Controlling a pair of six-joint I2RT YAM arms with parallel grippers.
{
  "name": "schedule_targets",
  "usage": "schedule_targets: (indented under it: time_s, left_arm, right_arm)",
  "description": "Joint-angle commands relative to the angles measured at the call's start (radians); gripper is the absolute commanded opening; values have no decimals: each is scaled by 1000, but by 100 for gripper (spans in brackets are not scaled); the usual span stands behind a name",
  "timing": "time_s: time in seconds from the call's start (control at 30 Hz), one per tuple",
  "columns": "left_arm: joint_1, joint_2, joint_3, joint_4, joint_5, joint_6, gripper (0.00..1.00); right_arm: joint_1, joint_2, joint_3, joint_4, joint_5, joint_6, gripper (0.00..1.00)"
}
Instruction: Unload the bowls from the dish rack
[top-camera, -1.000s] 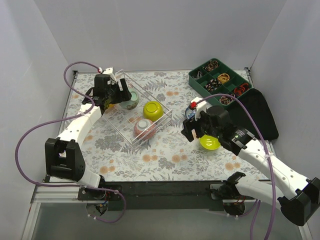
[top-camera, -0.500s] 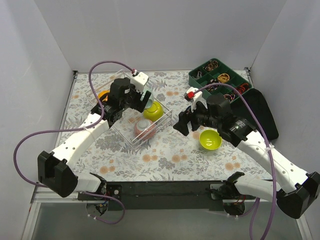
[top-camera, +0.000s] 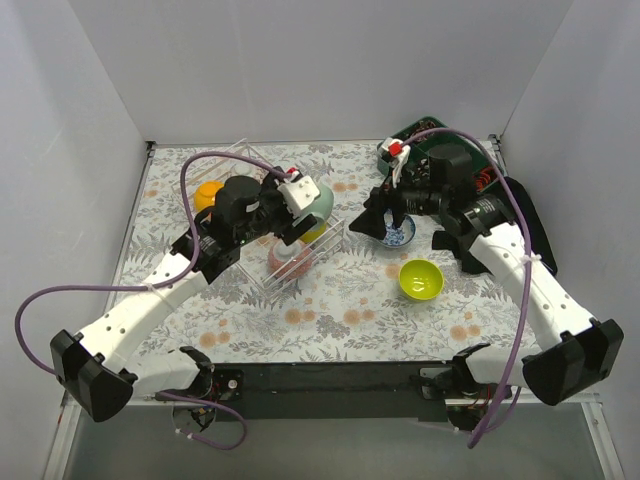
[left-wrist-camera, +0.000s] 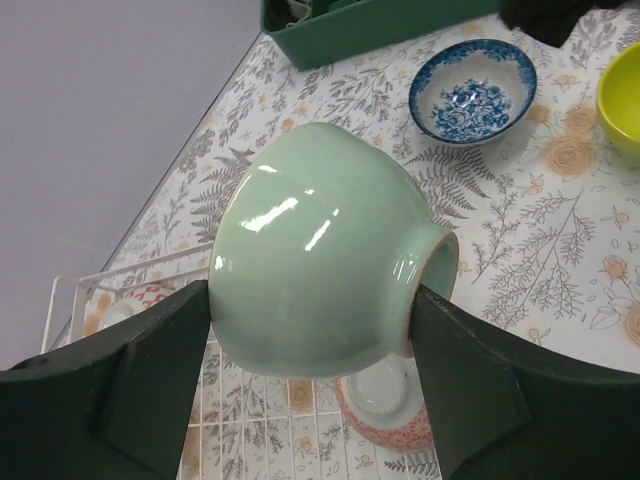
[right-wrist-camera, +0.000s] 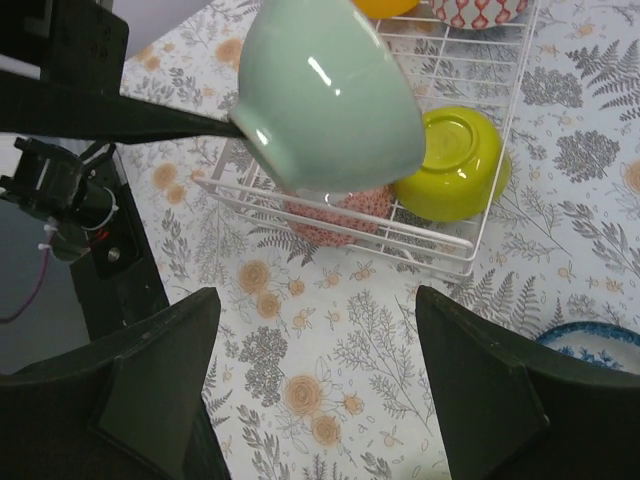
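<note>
The left pincer (left-wrist-camera: 312, 335) gripped the pale mint bowl (left-wrist-camera: 320, 265), tilted in the air over the dish rack (right-wrist-camera: 440, 248), where a yellow-green bowl (right-wrist-camera: 457, 172) and a pink-red bowl (right-wrist-camera: 338, 216) lay, while the right pincer (right-wrist-camera: 318, 305) hung wide and empty over the counter (top-camera: 330, 300) near the blue-white bowl (top-camera: 399, 235).

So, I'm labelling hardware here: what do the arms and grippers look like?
The left arm and right arm are white shells with black joints and bases, each trailing a purple cable. The left gripper and right gripper have broad, flat black fingers. A red part tops the right wrist.
</note>
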Motion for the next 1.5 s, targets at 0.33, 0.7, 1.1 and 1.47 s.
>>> schedule_targets:
  time_s: [0.33,0.7,1.1,1.47]
  left_arm:
    - [-108,-60,-14,53,161,172,18]
    - [-177,-23,-5,60,152,222,18]
    - [-195,-11,-34,105,127,253,18]
    - [-195,-7,-93,125,98,229,49]
  right_arm:
    - [-59,199,206,9,-486,-120,87]
    - [-43,262,169,-16,-594,-136,80]
    - [-10,289,109,-89,-667,-154,47]
    - [-9,240,78,-100,-585,-153,1]
